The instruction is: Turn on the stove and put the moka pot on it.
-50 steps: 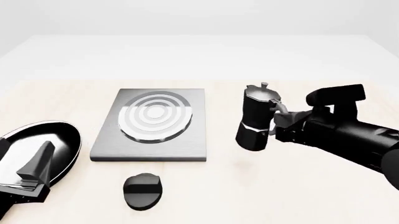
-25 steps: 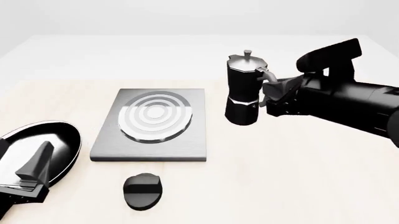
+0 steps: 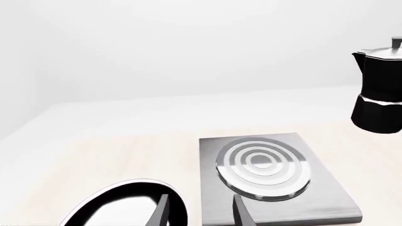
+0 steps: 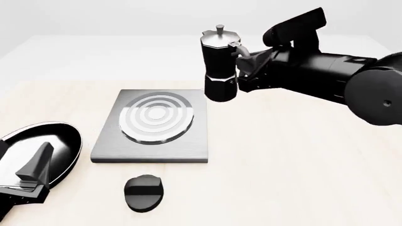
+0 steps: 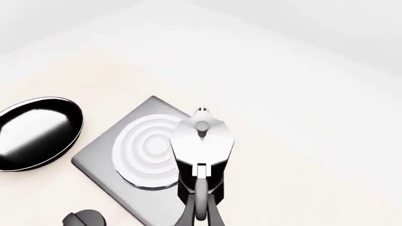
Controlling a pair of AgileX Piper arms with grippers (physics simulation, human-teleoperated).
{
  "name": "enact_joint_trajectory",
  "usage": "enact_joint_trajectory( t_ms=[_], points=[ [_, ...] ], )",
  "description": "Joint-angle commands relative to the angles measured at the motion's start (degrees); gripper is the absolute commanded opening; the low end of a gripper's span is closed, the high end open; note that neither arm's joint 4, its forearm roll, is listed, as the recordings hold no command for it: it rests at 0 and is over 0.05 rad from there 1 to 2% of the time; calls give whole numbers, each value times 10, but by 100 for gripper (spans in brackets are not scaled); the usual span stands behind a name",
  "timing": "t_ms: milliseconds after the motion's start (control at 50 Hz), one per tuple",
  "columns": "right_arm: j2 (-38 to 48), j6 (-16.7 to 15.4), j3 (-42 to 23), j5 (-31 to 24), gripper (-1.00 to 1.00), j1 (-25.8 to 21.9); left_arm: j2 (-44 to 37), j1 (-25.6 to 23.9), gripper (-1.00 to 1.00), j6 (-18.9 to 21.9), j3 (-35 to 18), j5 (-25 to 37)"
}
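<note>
Moka pot was clamped by right gripper, airborne at stove's 2 o'clock; left gripper half cropped, jaws apart.

A glossy black frying pan lies on the pale wooden table at about eight o'clock in the front view, near the table's left edge.

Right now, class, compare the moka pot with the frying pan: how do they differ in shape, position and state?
The moka pot is tall, faceted and upright; the frying pan is low, round and open. The moka pot hangs above the table, held by the right gripper; the frying pan lies on the table, ungripped, left of the stove. Both are mostly black.
</note>
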State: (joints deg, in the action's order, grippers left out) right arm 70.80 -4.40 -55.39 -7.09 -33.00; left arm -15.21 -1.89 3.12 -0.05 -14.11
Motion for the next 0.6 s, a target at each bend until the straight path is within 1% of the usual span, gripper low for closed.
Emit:
enact_joint_trajectory(
  t_ms=[20, 180, 220, 240, 280, 380, 420, 460, 500, 520, 580, 600],
  points=[
    [51, -6, -53, 24, -100, -22, -6, 4, 100, 1, 0, -3],
    [92, 0, -74, 47, -100, -35, -12, 6, 100, 2, 0, -7],
    [97, 8, -74, 60, -100, -42, -15, 5, 100, 2, 0, -10],
    [101, 18, -75, 64, -100, -45, -16, 5, 100, 2, 0, -10],
    [112, 11, -77, 73, -100, -47, -15, 5, 100, 2, 0, -10],
    [133, 20, -88, 87, -100, -51, -12, 8, 100, 3, 0, -7],
    [141, 18, -92, 92, -100, -54, -13, 7, 100, 3, 0, -7],
    [149, 25, -97, 103, -100, -56, -15, 6, 100, 4, 0, -9],
    [163, 24, -106, 109, -100, -51, -8, 8, 100, 5, 0, -4],
    [170, 31, -109, 114, -100, -52, -8, 8, 100, 6, 0, -4],
    [185, 33, -116, 122, -100, -54, -9, 9, 100, 6, 0, -5],
    [189, 38, -117, 126, -100, -62, -10, 9, 100, 7, 0, -6]
  ],
)
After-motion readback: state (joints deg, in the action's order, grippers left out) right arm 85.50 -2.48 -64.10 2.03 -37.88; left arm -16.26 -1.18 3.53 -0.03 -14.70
